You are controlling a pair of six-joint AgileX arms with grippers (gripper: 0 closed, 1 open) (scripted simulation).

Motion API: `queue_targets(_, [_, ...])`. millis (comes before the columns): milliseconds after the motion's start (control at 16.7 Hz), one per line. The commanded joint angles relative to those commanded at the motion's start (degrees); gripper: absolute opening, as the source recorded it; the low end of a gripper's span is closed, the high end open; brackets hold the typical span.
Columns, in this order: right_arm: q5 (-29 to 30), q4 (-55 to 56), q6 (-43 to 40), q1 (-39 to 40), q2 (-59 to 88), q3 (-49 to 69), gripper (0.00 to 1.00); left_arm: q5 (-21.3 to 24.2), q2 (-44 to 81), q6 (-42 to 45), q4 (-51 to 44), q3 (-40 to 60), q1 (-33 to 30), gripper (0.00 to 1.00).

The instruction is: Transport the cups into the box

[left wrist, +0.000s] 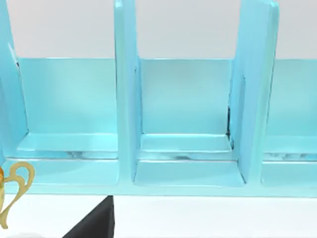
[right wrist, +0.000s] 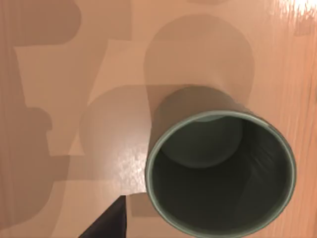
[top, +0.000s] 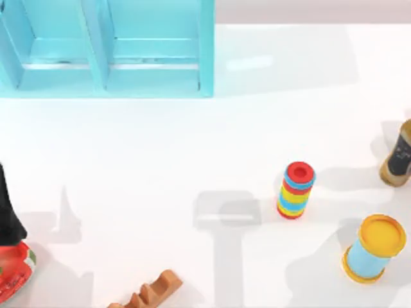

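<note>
top view: turquoise box (top: 207, 58) at upper left of the frame, on the white table (top: 160, 147), open compartments split by upright dividers. rainbow-striped ring stack (top: 297, 190) right of centre, standing, well apart from the box. yellow-lidded light-blue tub (top: 374, 248) at lower right, near the ring stack but not touching. dark-labelled brown bottle (top: 399, 155) cut off by the right edge. ridged brown block (top: 154, 292) at the bottom edge, left of centre. red-and-black object (top: 11, 256) cut off by the left edge, lower left; cannot tell what it is.

left wrist view: looking straight into the box (left wrist: 185, 148), three compartments side by side, middle one in the centre of the frame. gold curled ornament (left wrist: 17, 191) at lower left. dark wedge (left wrist: 96, 223) at the bottom edge.

right wrist view: dark grey-olive cup (right wrist: 220, 193) at lower right of the frame, upright, mouth toward the camera, standing on a wood-toned surface (right wrist: 74, 74). another dark wedge (right wrist: 109, 223) at the bottom edge, just beside the cup's rim.

left gripper and right gripper: apart or together, cannot tell.
</note>
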Motion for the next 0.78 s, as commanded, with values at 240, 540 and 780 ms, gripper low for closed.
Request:
queue_targets(240, [0.00,-0.01,0.00,-0.12,-0.02,0.01,1.00,0.00,0.00,0.00,0.00,0.00,0.00,1.00])
queue_targets(540, [0.13,-6.12,-0.23,-0.24,-0.05,6.83,1.00,0.00,0.00,0.00,0.00,0.00,0.00,1.00])
queue_targets(780, [0.03,-17.33,-0.35,-0.32,0.48,18.06,1.00,0.00,0.00,0.00,0.00,0.00,0.00,1.00])
